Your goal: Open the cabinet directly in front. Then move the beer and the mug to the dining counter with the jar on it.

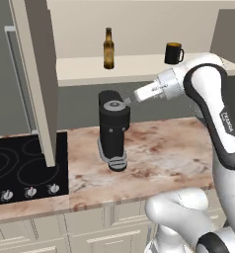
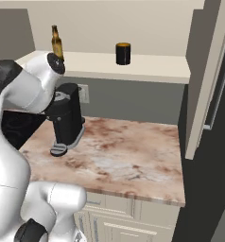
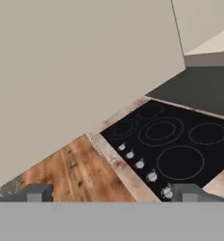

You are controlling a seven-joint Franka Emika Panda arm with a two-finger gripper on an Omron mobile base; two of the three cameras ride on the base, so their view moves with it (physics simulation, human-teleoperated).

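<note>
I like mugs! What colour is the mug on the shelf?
The mug is dark, nearly black; it shows best in the left base view.

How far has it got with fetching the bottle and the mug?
Done: the cabinet stands open, both doors swung wide. In hand: nothing; the gripper is open and empty, facing the cooktop. Left: the beer and the mug both sit on the shelf, untouched.

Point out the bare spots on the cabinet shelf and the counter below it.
Shelf: bare between the beer and the mug, and left of the beer up to the open door. Counter: bare right of the black appliance. It is crowded between that appliance and the cooktop, under the door's edge.
</note>
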